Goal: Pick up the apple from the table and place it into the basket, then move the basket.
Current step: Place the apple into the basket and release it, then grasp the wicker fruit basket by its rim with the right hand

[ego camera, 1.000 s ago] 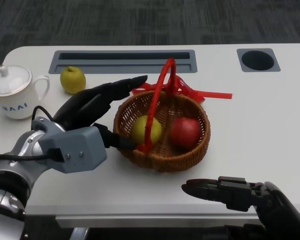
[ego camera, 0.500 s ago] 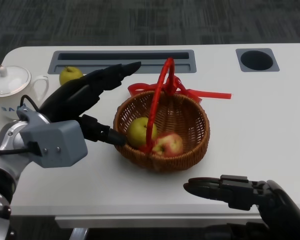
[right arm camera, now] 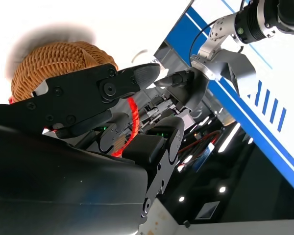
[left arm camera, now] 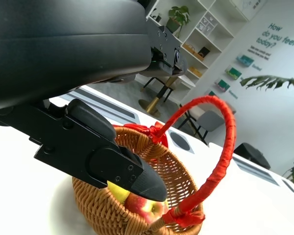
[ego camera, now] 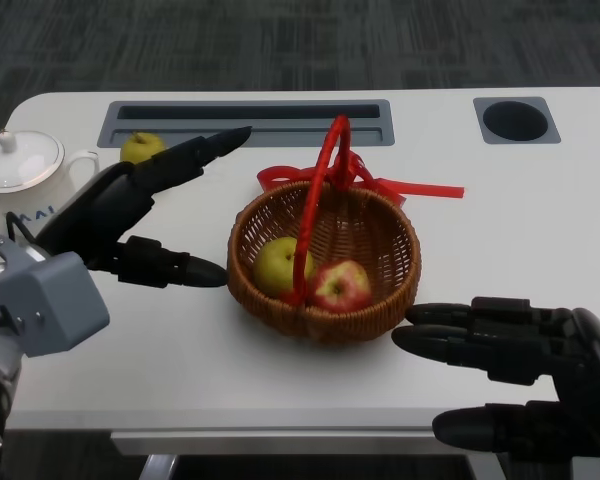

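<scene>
Green apple half behind left hand

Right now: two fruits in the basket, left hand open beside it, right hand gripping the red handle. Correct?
Not quite. The right hand grips nothing: the head view shows it open, near the basket, clear of the red handle. The rest holds: a yellow-green fruit and a red apple inside, left hand open beside it.

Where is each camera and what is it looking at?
Head view: up on the robot, looking down at the basket, both hands below: left hand, right hand.
Left wrist view: behind the left hand, facing the basket.
Right wrist view: behind the right hand, basket beyond.
All three show the basket.
</scene>
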